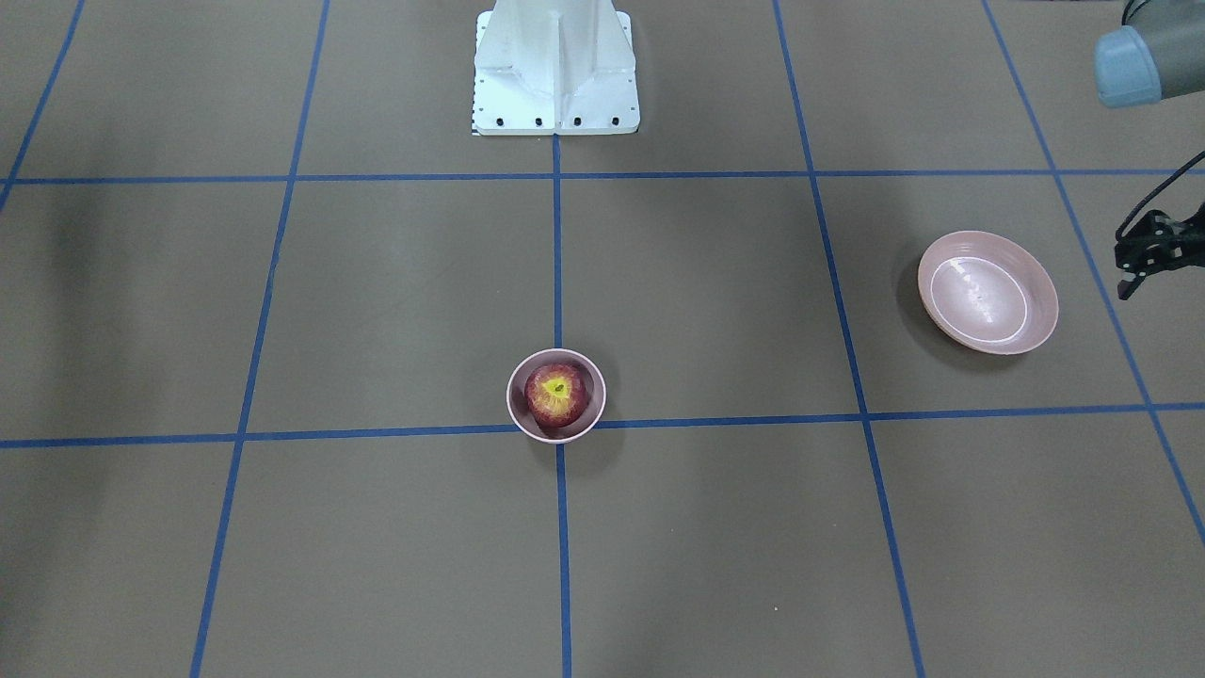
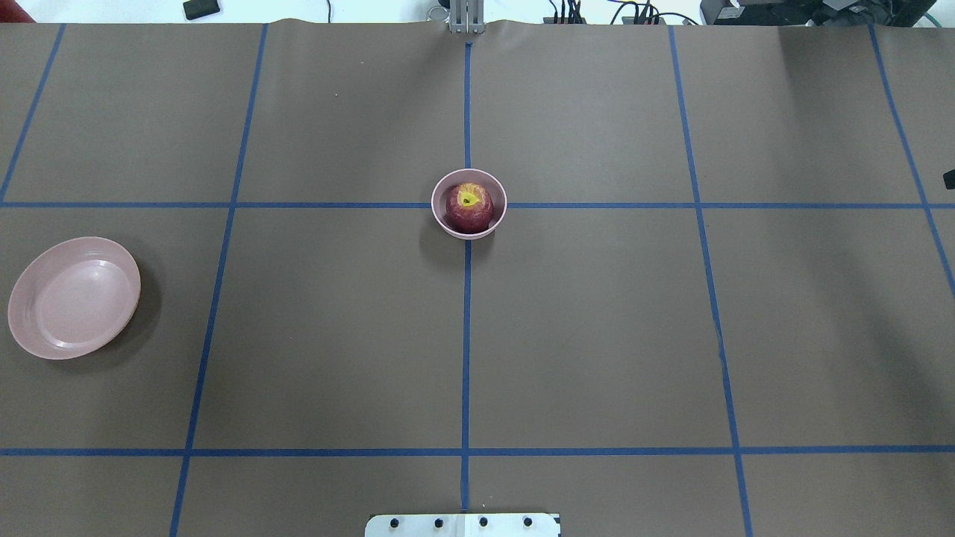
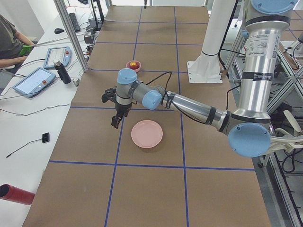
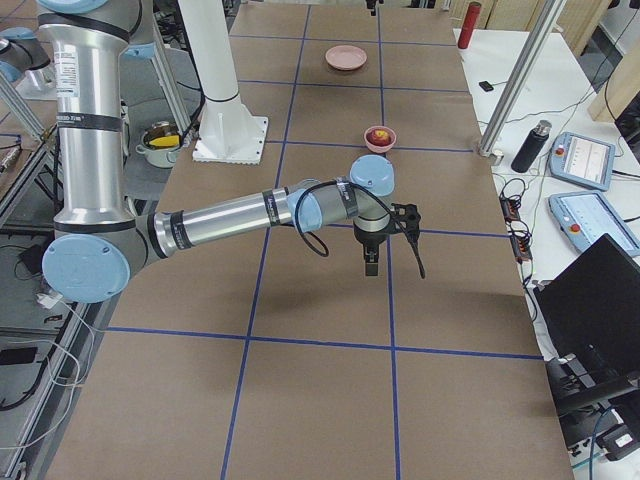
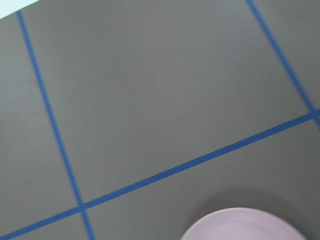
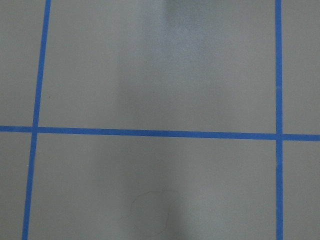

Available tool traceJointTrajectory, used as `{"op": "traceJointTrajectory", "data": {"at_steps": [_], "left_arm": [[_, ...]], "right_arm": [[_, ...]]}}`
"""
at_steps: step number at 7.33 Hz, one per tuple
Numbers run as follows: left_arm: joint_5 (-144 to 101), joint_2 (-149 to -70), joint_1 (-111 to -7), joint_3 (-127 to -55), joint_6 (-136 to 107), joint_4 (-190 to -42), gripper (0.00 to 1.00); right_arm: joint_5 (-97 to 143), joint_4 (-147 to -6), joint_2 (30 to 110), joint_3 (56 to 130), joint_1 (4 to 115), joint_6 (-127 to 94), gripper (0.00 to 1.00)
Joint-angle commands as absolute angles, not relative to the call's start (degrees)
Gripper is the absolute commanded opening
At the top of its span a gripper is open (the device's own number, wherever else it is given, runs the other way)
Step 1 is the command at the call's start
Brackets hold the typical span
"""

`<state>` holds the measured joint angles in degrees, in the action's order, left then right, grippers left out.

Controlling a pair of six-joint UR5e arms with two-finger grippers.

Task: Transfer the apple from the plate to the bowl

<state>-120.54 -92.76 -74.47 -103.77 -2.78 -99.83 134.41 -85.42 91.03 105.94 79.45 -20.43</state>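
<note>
The dark-red apple [image 1: 556, 395] with a yellow stem patch sits inside the small deep pink bowl [image 1: 521, 417] at the table's middle; both also show in the overhead view, the apple [image 2: 468, 206] within the bowl [image 2: 445, 224]. The wide shallow pink plate [image 1: 988, 292] lies bare on the robot's left side [image 2: 74, 297]. My left gripper [image 1: 1128, 281] hangs just beside the plate, away from the bowl, holding nothing; its jaws are wide open. My right gripper [image 4: 370, 262] hovers over bare table on the other side, empty, state unclear.
The robot's white base [image 1: 555, 71] stands at the table's near edge. Blue tape lines grid the brown table. Tablets, a dark bottle [image 4: 527, 147] and cables lie on the side benches beyond the table's far edge. A person sits at the side bench [image 3: 9, 42].
</note>
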Motion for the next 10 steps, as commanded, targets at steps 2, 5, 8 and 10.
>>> {"op": "traceJointTrajectory", "data": {"at_steps": [2, 5, 8, 10], "left_arm": [[-126.5, -88.5, -77.3, -99.1, 1.8, -99.1, 0.97], [-136.6, -90.2, -82.6, -98.6, 1.5, -94.2, 0.97], [-131.6, -91.5, -85.2, -103.9, 2.2, -89.7, 0.97], [-131.0, -91.2, -84.9, -103.4, 2.5, -89.1, 0.98]], "right_arm": [[131.3, -85.3, 92.5, 104.2, 79.3, -16.3, 1.00], [131.4, -84.6, 92.1, 104.2, 78.8, -16.1, 1.00], [130.8, -84.6, 92.5, 103.2, 78.0, -14.4, 1.00], [131.0, -84.6, 93.2, 101.3, 78.0, -13.3, 1.00]]}}
